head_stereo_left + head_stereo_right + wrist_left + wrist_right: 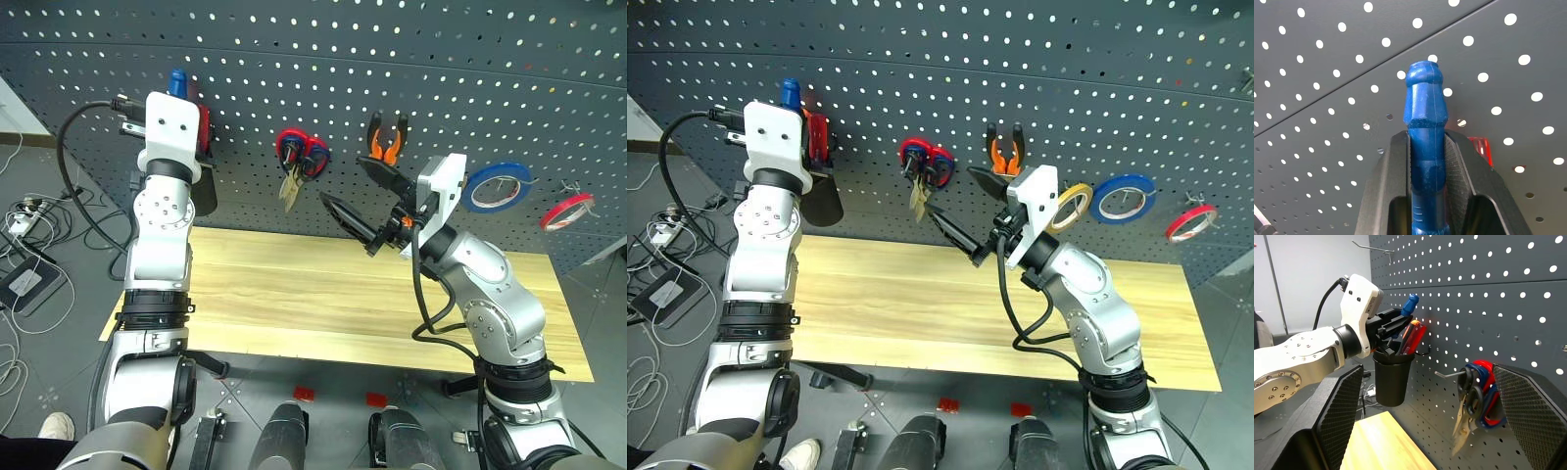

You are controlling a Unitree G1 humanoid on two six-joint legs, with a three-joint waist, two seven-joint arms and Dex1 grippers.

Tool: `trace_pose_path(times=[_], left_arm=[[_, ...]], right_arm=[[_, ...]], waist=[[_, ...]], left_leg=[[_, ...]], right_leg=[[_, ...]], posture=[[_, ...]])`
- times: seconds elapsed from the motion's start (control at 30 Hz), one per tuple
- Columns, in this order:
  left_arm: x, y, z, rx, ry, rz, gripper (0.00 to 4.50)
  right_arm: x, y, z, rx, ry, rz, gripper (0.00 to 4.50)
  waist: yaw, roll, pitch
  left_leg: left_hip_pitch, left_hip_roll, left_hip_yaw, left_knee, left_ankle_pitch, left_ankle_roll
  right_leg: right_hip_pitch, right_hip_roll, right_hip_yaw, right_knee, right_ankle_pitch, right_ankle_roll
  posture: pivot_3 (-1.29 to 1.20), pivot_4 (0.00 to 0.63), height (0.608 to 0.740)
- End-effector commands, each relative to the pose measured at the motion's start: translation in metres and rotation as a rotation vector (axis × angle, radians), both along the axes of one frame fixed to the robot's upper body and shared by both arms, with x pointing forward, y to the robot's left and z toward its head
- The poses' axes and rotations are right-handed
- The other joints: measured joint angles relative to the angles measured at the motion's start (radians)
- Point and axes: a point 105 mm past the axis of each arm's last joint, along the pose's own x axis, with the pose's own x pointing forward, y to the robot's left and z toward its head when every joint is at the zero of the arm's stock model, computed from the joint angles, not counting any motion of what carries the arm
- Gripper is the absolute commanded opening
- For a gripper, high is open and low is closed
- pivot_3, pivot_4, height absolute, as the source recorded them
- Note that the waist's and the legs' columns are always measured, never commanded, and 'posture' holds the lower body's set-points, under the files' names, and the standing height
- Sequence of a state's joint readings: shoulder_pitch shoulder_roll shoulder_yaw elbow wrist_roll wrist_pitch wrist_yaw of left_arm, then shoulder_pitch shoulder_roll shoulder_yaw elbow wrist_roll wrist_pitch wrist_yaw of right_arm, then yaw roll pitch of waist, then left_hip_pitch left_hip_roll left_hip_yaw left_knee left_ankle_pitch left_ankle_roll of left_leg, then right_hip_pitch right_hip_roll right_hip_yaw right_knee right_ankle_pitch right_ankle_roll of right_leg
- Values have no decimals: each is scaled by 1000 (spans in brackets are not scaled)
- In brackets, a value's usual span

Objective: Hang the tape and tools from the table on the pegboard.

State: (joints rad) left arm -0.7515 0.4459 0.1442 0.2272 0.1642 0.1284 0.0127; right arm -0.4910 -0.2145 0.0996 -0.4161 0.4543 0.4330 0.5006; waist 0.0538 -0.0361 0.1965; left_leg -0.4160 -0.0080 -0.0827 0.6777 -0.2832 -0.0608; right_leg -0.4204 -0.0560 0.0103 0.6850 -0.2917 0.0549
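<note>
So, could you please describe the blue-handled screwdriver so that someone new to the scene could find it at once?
Start at the dark grey perforated pegboard behind the pale wooden table and go to its left part, where a black plastic cup hangs. The slim blue-handled screwdriver stands over that cup, clamped in the left gripper. Its neighbours in the cup are red and orange; it alone is blue.

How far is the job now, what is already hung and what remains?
Nearly finished. The pliers, the blue tape and the scissors already hang on the pegboard. The left gripper holds the blue-handled screwdriver above the black cup on the board. The right gripper is open and holds nothing. No tool lies on the table.
</note>
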Motion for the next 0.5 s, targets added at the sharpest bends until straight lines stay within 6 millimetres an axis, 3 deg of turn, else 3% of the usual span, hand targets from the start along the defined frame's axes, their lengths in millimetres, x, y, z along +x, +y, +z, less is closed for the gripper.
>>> trace_pose_path(times=[0.03, 0.33, 0.37, 0.5], left_arm=[[-5, 8, 8, -25, -41, 21, 1526], [-5, 9, 8, -24, -43, 27, 4276], [-5, 9, 8, -26, -39, 27, 4476], [-11, 5, 5, -34, -14, 0, 4476]], right_arm=[[-7, 0, 13, 14, -53, 7, 4500], [-6, -3, 12, 2, -57, -5, 4500], [-5, -3, 12, 1, -55, -5, 4500], [-5, -6, 9, -8, -49, -16, 4500]], waist=[[0, 0, 0], [-1, 0, 0], [-1, 0, 0], [-2, 0, 0]], left_leg=[[0, 0, 0, 0, 0, 0], [0, 0, 0, 1, 0, 0], [0, 0, 0, 1, 0, 0], [0, 0, 0, 1, 0, 0]], right_leg=[[0, 0, 0, 0, 0, 0], [0, 0, 0, 5, 0, 0], [0, 0, 0, 5, 0, 0], [0, 0, 0, 6, 0, 0]], posture=[[171, 163, 740], [168, 164, 740], [168, 164, 740], [166, 169, 740]])
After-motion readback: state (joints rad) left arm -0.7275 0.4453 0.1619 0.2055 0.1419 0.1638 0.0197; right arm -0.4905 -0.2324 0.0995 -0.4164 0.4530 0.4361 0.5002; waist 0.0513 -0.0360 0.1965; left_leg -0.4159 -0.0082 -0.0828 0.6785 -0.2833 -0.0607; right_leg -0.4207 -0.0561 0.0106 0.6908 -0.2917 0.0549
